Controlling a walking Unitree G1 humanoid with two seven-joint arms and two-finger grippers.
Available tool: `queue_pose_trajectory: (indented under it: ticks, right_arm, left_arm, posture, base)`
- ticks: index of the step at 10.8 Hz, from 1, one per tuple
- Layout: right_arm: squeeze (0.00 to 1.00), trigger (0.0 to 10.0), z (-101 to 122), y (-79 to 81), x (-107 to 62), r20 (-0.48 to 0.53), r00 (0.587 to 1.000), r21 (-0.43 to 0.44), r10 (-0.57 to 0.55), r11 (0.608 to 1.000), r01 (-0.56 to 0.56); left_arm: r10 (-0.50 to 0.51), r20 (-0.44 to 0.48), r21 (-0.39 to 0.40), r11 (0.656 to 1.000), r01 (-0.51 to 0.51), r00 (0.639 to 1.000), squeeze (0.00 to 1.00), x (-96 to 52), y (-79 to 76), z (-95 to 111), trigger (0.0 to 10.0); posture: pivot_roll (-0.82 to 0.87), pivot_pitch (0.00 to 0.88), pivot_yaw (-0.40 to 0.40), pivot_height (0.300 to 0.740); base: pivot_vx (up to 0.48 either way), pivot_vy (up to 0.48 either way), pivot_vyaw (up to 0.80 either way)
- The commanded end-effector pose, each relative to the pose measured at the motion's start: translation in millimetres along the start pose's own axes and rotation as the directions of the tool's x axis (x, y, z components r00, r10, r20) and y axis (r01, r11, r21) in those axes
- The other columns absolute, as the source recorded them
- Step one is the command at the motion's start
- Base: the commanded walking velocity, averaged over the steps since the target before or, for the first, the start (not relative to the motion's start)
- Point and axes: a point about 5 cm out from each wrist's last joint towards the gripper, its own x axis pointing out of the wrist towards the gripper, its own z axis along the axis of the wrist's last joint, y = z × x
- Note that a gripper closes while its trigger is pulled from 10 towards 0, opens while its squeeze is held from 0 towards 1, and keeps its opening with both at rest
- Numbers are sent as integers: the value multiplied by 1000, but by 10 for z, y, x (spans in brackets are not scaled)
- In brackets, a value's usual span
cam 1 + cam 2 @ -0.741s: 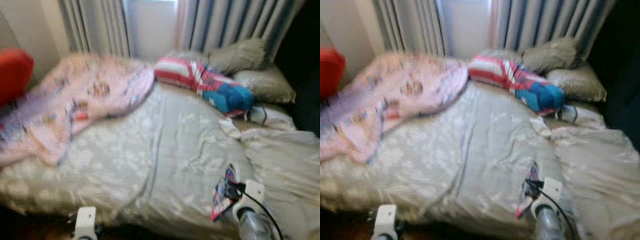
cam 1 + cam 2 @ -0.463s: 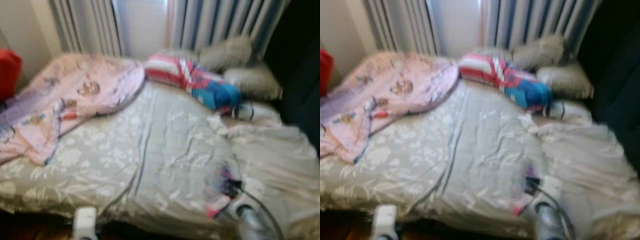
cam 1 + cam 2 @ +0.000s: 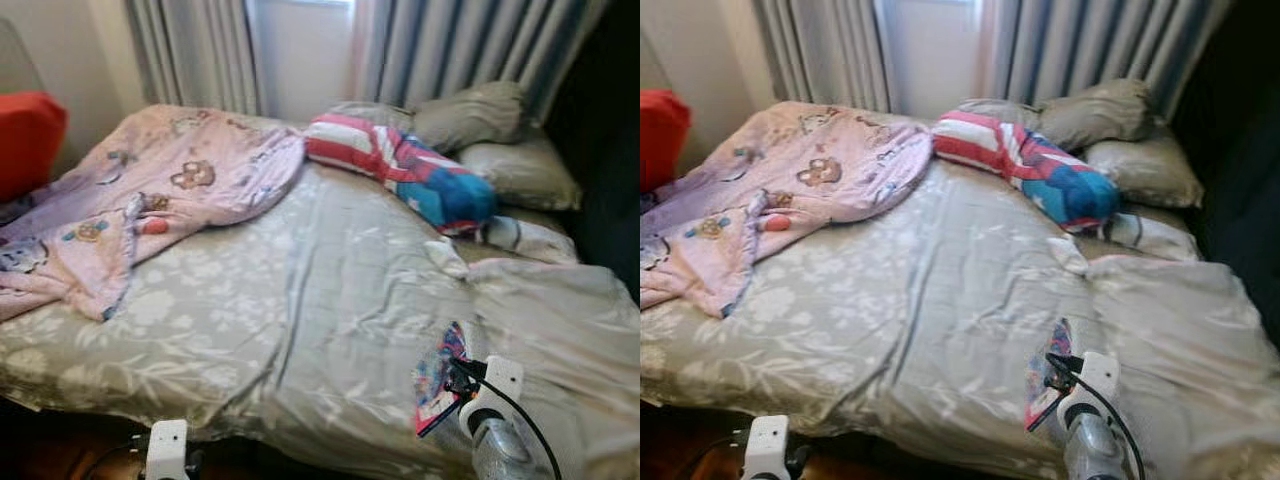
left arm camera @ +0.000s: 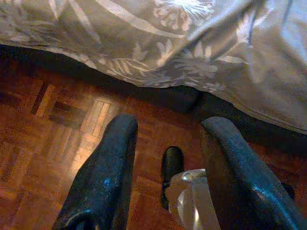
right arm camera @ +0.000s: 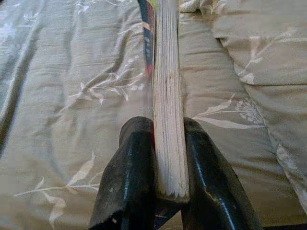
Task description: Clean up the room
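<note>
I see my right gripper [image 5: 165, 187] clamped on a book [image 5: 168, 96] above the bed [image 3: 300, 300] (grey floral cover); left gripper [image 4: 168, 172] hangs apart over the floor [image 4: 57, 129].

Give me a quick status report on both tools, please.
Right tool shut on book, over the bed. Left tool open, idle above floor. Pink blanket across the bed.

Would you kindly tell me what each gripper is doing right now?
Left gripper: open, empty, hanging over the wooden floor.
Right gripper: shut on a book above the bed.
</note>
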Motion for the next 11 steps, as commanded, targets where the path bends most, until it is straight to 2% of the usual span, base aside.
queue_pose_trajectory:
  ticks: [1, 8, 11]
  right_arm:
    - [0, 10000, 115, -36, 23, 49, 999, -6, -8, 1000, 8]
    - [0, 10000, 123, -57, 24, 44, 999, -16, -4, 1000, 4]
    - [0, 10000, 125, -66, 23, 46, 999, -11, -6, 1000, 7]
  left_arm:
    - [-7, -4, 6, 1000, 7, 1000, 0, -4, -19, -14, 10000]
    - [-6, -4, 7, 1000, 6, 1000, 0, -9, -30, -28, 10000]
    - [-11, -1, 8, 1000, 11, 1000, 0, -5, -38, -15, 10000]
  posture:
    - [182, 0, -81, 740]
    - [178, 0, -86, 740]
    - [169, 0, -80, 740]
  base:
    - [0, 0, 0]
    - [0, 0, 0]
    - [0, -295, 0]
